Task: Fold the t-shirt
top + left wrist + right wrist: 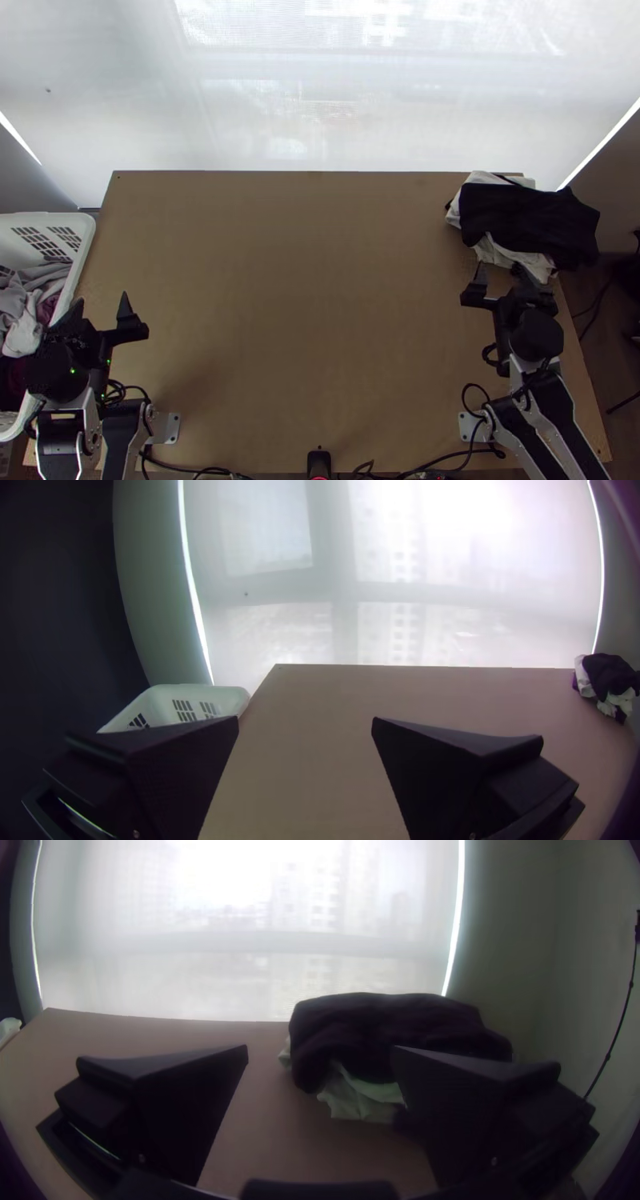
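I'd guess the t-shirt is among the bunched clothes (28, 332) in the basket (86, 238) (no long axis I can make out), just left of the nearer left gripper (102, 298), its empty fingers apart, the right gripper (500, 267) spread likewise.

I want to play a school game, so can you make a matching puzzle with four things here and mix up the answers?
1. Basket
2. Cloth pile
3. Table
4. Left gripper

A. Bare brown wood in the middle
B. Black, fingers apart
C. White, at the left
D. Black over white, far right corner

Pairs: 1-C, 2-D, 3-A, 4-B
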Available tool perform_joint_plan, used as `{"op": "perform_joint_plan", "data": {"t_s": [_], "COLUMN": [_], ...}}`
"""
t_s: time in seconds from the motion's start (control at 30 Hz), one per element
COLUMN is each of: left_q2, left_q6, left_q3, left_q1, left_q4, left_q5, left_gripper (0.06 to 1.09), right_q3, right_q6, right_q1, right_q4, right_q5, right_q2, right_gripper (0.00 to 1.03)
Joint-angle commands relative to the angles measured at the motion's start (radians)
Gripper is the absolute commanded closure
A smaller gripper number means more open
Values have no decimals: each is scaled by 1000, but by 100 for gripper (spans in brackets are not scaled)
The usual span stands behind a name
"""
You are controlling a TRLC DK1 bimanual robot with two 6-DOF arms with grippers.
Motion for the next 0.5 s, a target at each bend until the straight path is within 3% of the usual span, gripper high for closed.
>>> {"op": "perform_joint_plan", "data": {"t_s": [0.0,0.07,0.13,0.27,0.33,0.47], "left_q2": [-143,-140,-139,-139,-142,-140], "left_q6": [-34,-55,-88,-100,-98,-98], "left_q3": [-174,-215,-249,-246,-240,-240], "left_q1": [83,77,76,74,86,117], "left_q4": [9,30,38,15,-13,-11], "left_q5": [4,5,7,7,7,7], "left_gripper": [11,11,11,11,11,11], "right_q3": [-152,-214,-211,-214,-214,-216], "right_q6": [24,-11,-45,107,237,297], "right_q1": [-20,4,-34,-83,-83,-118], "right_q4": [-97,-130,-190,-306,-354,-384], "right_q5": [25,25,27,21,16,19], "right_q2": [-364,-537,-527,-527,-527,-525], "right_gripper": [4,4,4,4,4,4]}}
